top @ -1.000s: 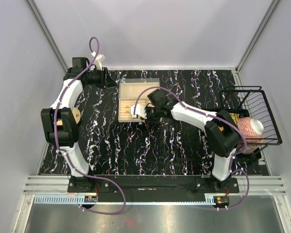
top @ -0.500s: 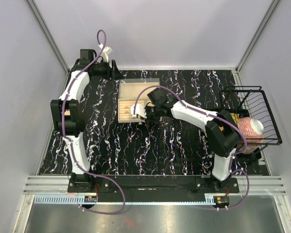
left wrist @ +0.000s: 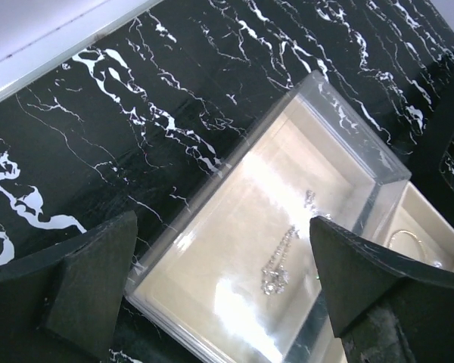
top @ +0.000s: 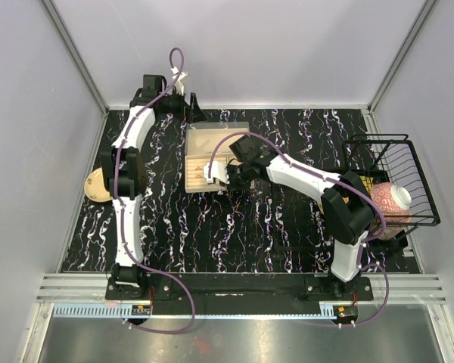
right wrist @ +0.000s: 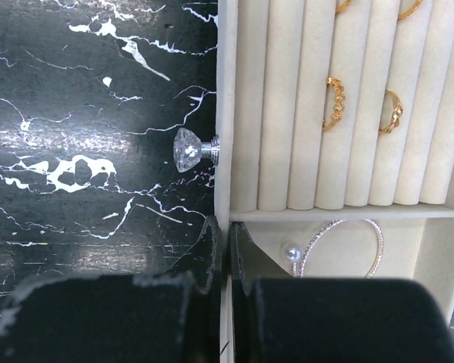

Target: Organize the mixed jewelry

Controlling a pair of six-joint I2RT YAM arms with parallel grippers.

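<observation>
Drawer front [right wrist: 224, 91] pinched tight by right gripper [right wrist: 227, 253], just beside crystal knob [right wrist: 188, 150]; gold rings [right wrist: 334, 102] sit in rolls beyond that knob. Left gripper [left wrist: 227, 283] gapes wide, empty. Best pull straight, slowly, no twisting.

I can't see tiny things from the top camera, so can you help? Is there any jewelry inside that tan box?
Observer: Yes. The right wrist view shows gold rings tucked between padded rolls in the tray.
Operator: Is the right gripper holding one?
Observer: No piece shows in it. The right gripper has its fingers pressed together over the tray's front wall, near a crystal knob.
Operator: What about the left one?
Observer: The left gripper is open above a clear-walled compartment with a sparkly chain piece lying inside.
</observation>
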